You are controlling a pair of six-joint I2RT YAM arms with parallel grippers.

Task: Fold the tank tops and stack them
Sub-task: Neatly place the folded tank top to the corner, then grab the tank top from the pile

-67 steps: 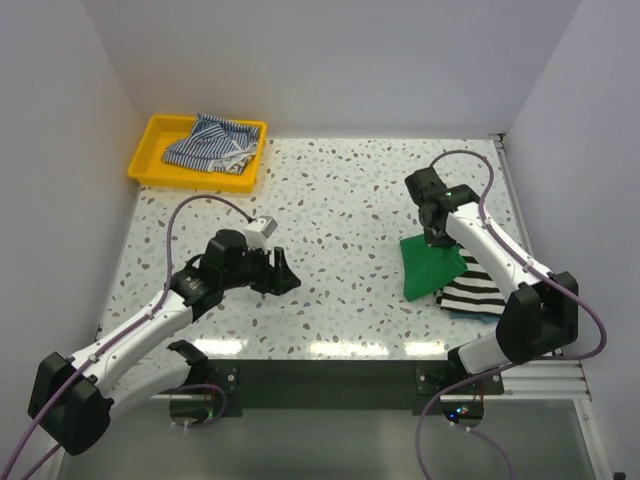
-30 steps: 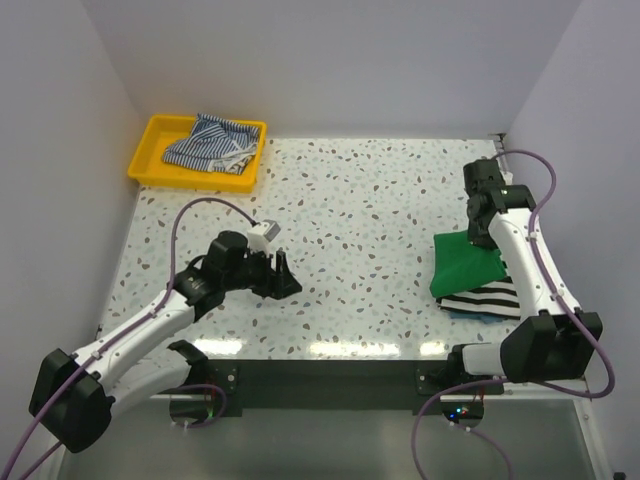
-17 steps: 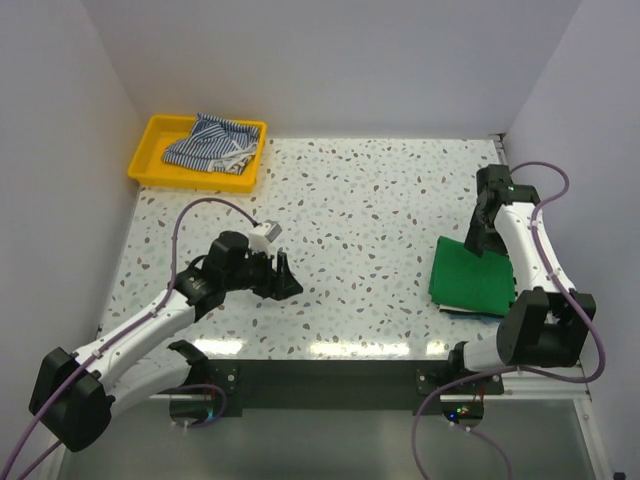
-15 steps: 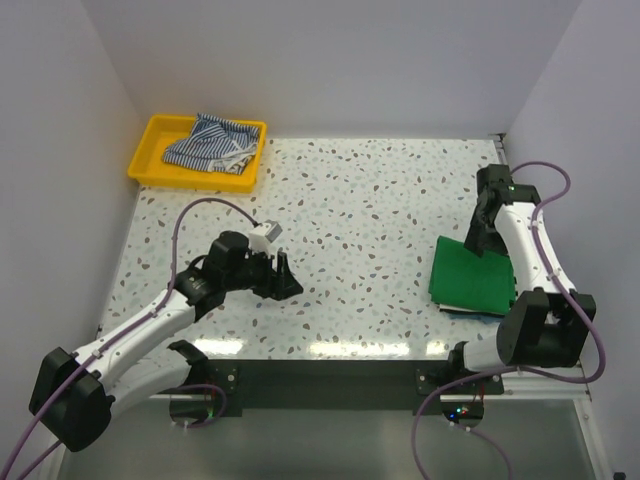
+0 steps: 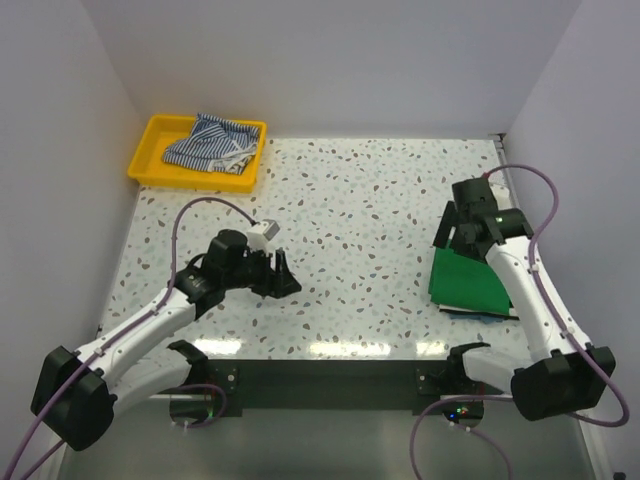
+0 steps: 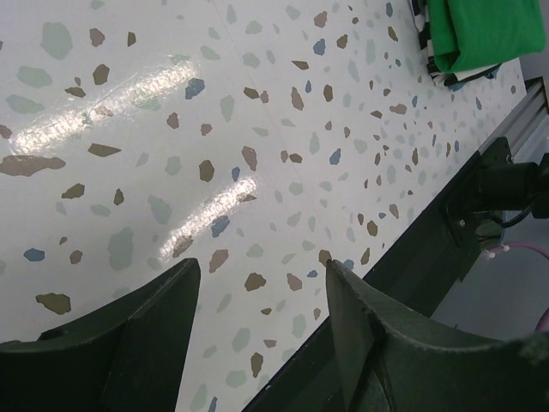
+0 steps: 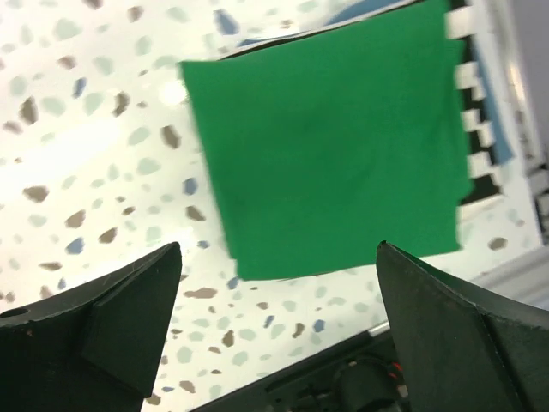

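Note:
The green tank top (image 5: 468, 284) lies folded flat at the right near edge of the table, on top of the black-and-white striped tank top (image 7: 468, 84), of which only the edges show. My right gripper (image 5: 450, 232) hovers open just above and left of the pile; in its wrist view the green top (image 7: 330, 150) lies beyond the empty jaws (image 7: 279, 257). The blue-and-white striped tank top (image 5: 210, 143) sits crumpled in the yellow tray. My left gripper (image 5: 283, 275) rests open and empty low over the table's near left (image 6: 262, 266).
The yellow tray (image 5: 150, 172) stands at the far left corner. The table's dark front rail (image 5: 330, 372) runs along the near edge, close to the pile. White walls close in the left, back and right sides.
My right gripper carried the green top onto the black-and-white striped one, opened and let it go, then drew back up and to the left. The left arm has barely moved.

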